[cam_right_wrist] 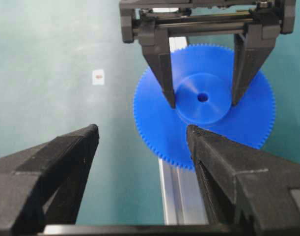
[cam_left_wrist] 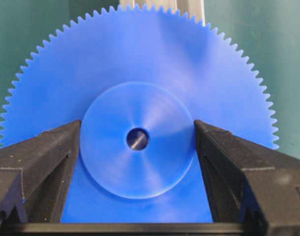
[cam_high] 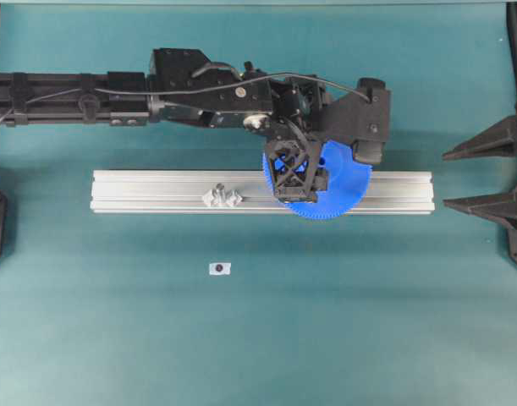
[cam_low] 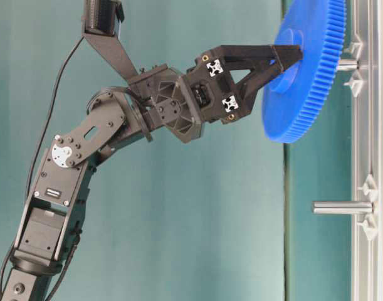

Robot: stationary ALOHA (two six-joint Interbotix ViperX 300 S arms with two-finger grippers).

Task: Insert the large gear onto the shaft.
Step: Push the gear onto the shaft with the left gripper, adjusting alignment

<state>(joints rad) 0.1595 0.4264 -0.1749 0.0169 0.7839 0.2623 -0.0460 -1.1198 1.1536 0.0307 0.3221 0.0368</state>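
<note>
1. On the left of your overhead view, the left arm (cam_high: 114,93) stretches rightward across the far side of the green table (cam_high: 114,338), its cable looped along the top.
2. Near the middle, a long aluminium rail (cam_high: 156,182) lies across the table from left to right; a small clear-tabbed pin (cam_high: 220,196) stands on it, bare and well left of the gear.
3. A small white tag (cam_high: 219,268) with a dark dot lies alone on the table, nearer than the rail.
4. Right of centre, your left gripper (cam_high: 297,188) holds the large gear (cam_high: 343,190) over the rail, its fingers (cam_left_wrist: 41,162) clamped on either side of the raised central hub, as the left wrist view shows plainly.
5. From table level, the bright-blue gear hangs tilted, its far face turned toward the rail, with the shaft (cam_low: 346,64) poking out just beside the toothed rim; the gear sits on that shaft, not fully seated.
6. Through the gear's centre hole in the left wrist view you see the shiny metal end of the shaft.
7. At the far right, your right gripper (cam_right_wrist: 142,162) rests with its fingers (cam_high: 486,139) spread wide and holding nothing, well apart from the gear it faces.
</note>
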